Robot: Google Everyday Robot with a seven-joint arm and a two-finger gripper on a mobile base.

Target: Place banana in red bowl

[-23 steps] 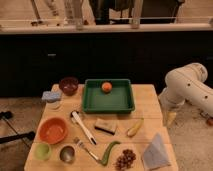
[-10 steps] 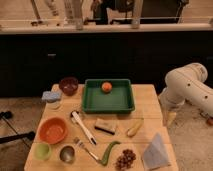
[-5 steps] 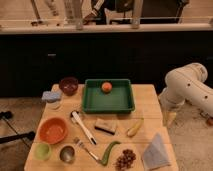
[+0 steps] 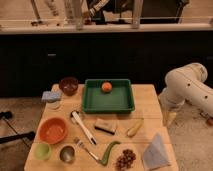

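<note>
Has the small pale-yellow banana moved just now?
No. The pale-yellow banana sits below the right corner of the green plastic tray as before; the gripper hangs beside the wooden table's right edge.

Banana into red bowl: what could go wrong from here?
1. The pincer hangs right of the table, apart from the banana; a sideways approach could shove it into the tan block.
2. The red bowl sits far left; a low carry may hit that block or the white-handled utensil.
3. The green vegetable nearby invites a wrong pick.

Warm dim light is washing the table (image 4: pixel 150 97) while the gripper (image 4: pixel 170 119) is hanging dimly lit beside its right edge.
</note>
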